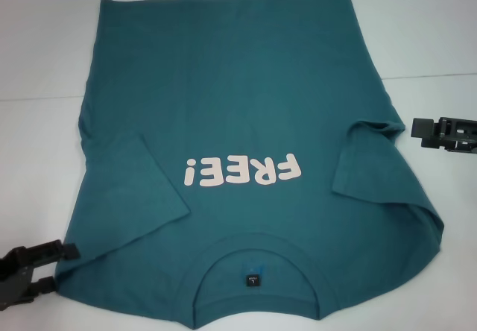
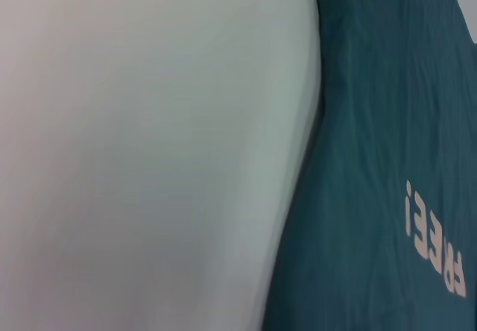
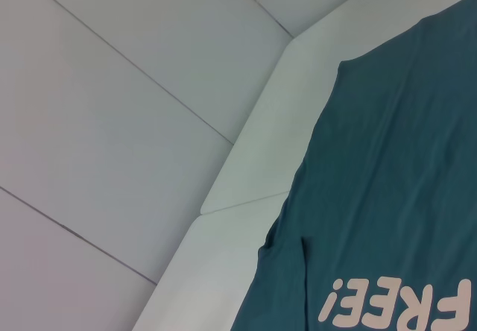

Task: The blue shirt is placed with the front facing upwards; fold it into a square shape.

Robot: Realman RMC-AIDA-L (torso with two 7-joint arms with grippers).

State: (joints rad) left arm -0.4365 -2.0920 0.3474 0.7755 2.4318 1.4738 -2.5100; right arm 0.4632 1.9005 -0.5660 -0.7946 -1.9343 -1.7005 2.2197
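We see the shirt flat between our grippers: left gripper at its near shoulder, right gripper beside its sleeve; the left one is open; the right one's opening we cannot tell.

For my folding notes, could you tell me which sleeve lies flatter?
The sleeve on the robot's left lies smooth on the blue shirt; the right one is bunched.

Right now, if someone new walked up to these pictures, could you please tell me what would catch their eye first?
The large teal-blue cotton T-shirt fills the middle of the white table, front up, collar nearest the robot, both sleeves folded inward. Its pale pink "FREE!" print stands out mid-chest, reading upside down in the head view. The dark left gripper sits at the shirt's near left corner, and the right gripper hangs just off its right edge.
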